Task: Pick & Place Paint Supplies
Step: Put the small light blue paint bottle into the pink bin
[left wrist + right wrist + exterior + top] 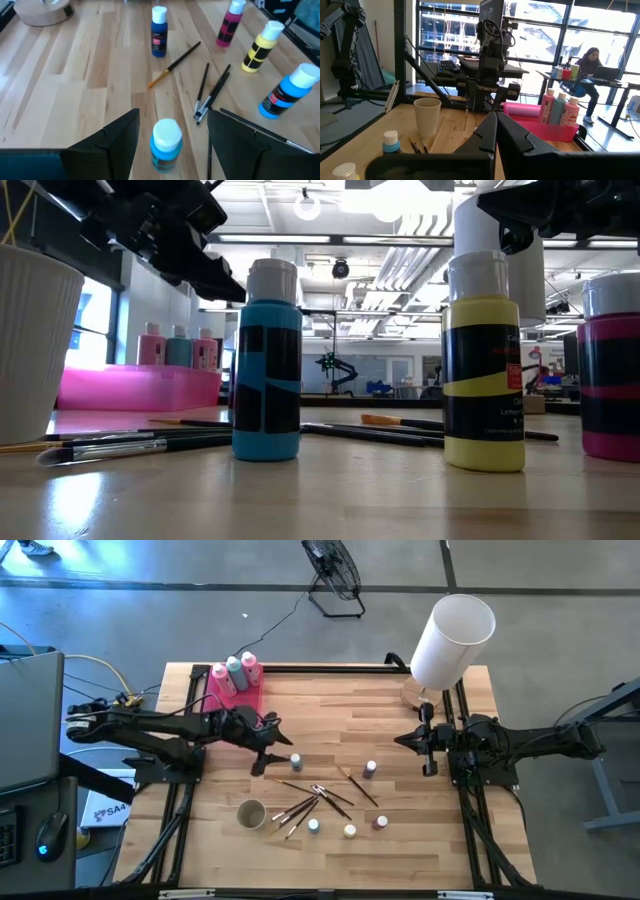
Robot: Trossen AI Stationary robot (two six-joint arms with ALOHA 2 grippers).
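- The wooden surface (340,715) carries everything, with 1 dark arm at each side.
- The white cylinder lampshade (452,640) stands tilted at the far right corner.
- The pink tray (238,698) sits at the far left and holds 3 squeeze bottles (236,671), 2 pink and 1 teal, upright in a row.
- The left gripper (272,754) hovers well above the surface near the tray; its fingers (112,142) stand part open, above and short of a light-blue paint pot (166,144) with a white cap.
- The right gripper (405,740) waits at the right side, above the surface, its fingers pressed together and holding nothing.
- A white cup (251,814) stands upright near the front left.
- Thin dark-handled brushes (318,797) lie scattered in the middle, some crossing each other.
- Further small pots stand apart around the brushes: dark blue (159,31), magenta (230,23), yellow (261,46) and another light blue (289,92).
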